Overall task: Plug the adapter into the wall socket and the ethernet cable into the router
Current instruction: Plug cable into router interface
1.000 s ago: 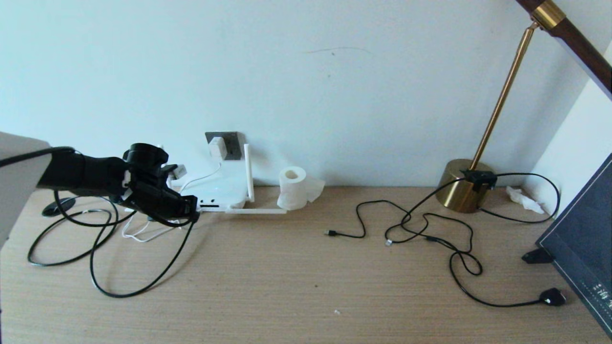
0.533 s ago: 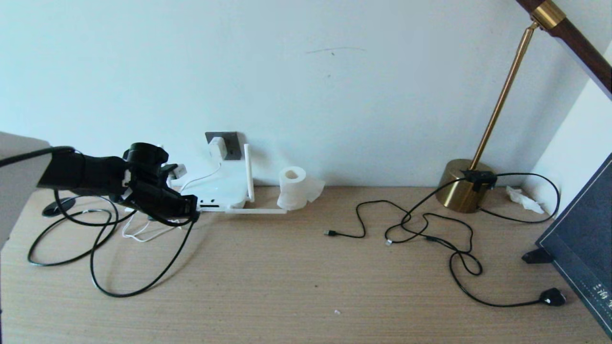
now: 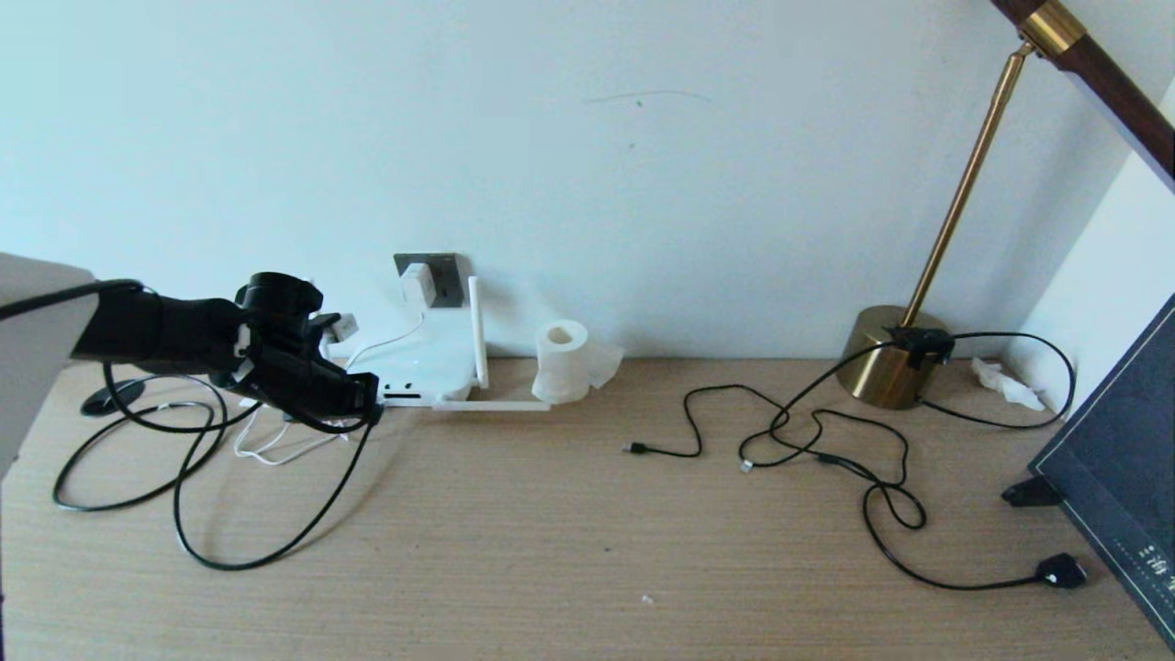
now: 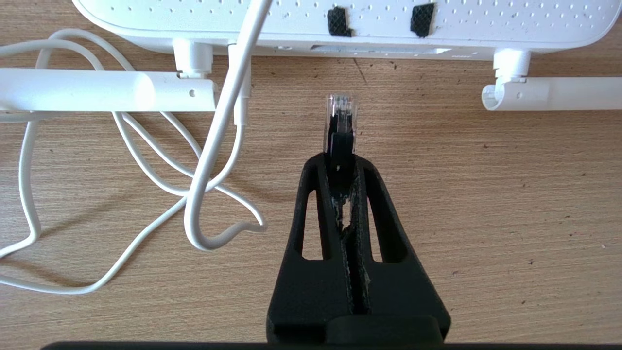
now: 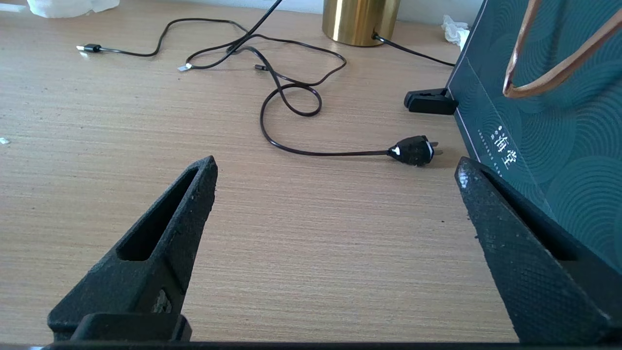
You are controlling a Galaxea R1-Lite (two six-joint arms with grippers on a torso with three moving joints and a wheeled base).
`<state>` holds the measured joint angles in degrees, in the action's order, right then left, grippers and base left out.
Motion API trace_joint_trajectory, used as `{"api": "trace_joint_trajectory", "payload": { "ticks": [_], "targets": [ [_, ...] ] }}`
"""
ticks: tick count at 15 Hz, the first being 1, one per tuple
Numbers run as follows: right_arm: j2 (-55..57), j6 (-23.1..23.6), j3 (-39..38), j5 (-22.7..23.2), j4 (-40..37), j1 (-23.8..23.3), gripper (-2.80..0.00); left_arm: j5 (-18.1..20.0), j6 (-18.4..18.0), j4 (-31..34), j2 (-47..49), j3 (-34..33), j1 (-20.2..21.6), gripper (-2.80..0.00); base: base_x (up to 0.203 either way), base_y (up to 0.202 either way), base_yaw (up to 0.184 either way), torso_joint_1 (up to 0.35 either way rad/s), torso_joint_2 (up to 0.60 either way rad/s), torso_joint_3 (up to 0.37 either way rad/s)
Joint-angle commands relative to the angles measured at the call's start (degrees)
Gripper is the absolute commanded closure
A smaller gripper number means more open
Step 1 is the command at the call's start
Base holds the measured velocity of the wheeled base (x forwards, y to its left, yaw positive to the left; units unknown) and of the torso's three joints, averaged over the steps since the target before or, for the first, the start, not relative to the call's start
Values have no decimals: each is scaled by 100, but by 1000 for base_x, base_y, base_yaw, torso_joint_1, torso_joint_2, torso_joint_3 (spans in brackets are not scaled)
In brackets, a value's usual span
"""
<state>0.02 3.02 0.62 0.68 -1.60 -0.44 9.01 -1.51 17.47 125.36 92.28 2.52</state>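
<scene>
The white adapter (image 3: 417, 283) sits against the dark grey wall socket (image 3: 446, 277), and its thin white cord (image 4: 206, 160) loops down past the router. The flat white router (image 3: 424, 364) lies on the desk below the socket, one antenna upright and one flat along its front. My left gripper (image 3: 371, 405) is shut on the ethernet cable's plug (image 4: 340, 119). The plug's clear tip points at the router's front edge (image 4: 379, 49) and stops a short gap away from it. The black ethernet cable (image 3: 229, 558) trails back in loops over the desk. My right gripper (image 5: 335, 163) hangs open over bare desk at the right.
A toilet-paper roll (image 3: 562, 360) stands right of the router. Thin black USB cords (image 3: 780, 431), a brass lamp base (image 3: 892, 369) and the lamp's bulky black plug (image 3: 1060, 571) lie to the right. A dark patterned box (image 3: 1120, 459) leans at the right edge.
My left gripper, holding the plug, has barely shifted in front of the router. Nothing else has moved.
</scene>
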Motion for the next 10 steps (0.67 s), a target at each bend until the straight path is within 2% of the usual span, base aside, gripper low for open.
{"api": "trace_joint_trajectory", "payload": {
  "ticks": [1, 10],
  "targets": [
    [6, 2, -1, 2, -4, 0, -280, 4, 2, 11, -2, 22, 3, 0, 0, 0, 0, 0, 0, 0],
    [6, 6, -1, 2, 1, 0, -280, 4, -7, 11, 147, 158, -6, 0, 0, 0, 0, 0, 0, 0]
  ]
}}
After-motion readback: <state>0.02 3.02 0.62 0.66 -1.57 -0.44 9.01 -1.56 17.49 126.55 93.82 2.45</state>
